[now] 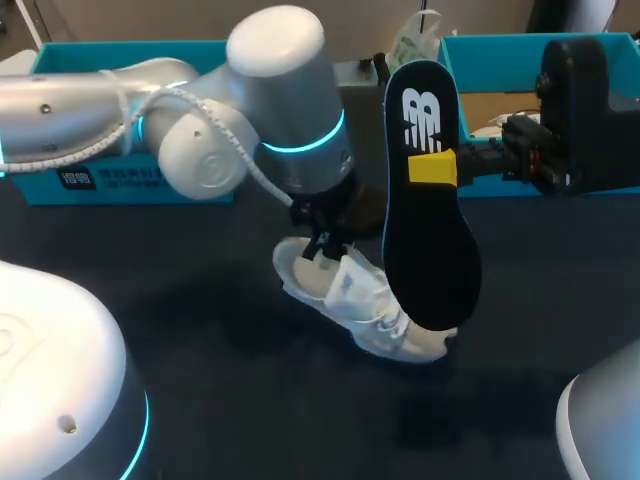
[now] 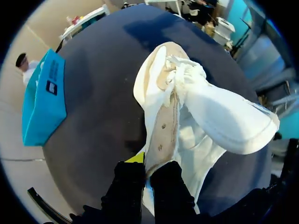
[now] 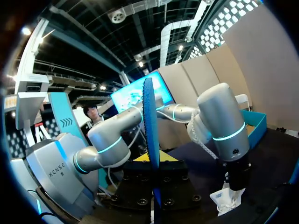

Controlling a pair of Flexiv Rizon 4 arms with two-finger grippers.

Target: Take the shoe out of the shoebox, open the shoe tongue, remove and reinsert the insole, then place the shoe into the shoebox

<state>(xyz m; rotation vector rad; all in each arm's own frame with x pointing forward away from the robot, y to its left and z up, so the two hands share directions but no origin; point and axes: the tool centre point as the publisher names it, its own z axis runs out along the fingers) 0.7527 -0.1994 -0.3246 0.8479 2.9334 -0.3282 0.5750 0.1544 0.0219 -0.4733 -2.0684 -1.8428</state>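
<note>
Seen from above, the bulky grey left arm [image 1: 250,110] reaches over the middle of the table, and its gripper [image 1: 322,243] comes down on the heel end of the white lace-up sneaker [image 1: 360,300]. The sneaker rests on the table outside both boxes. The finger spacing is hidden from above. The left wrist view shows the black fingers [image 2: 125,186] set narrowly, pinching the sneaker's rim, with the beige lining exposed. The right gripper [image 1: 432,167] clamps the long black foam insole with a blue edge [image 1: 430,240] upright well above the table. The right wrist view shows the insole edge-on, as a thin blue line between close-set fingers. The left teal cardboard shoebox [image 1: 110,180] and the right teal cardboard shoebox [image 1: 490,45] stand at the far side of the dark navy table [image 1: 200,380].
</note>
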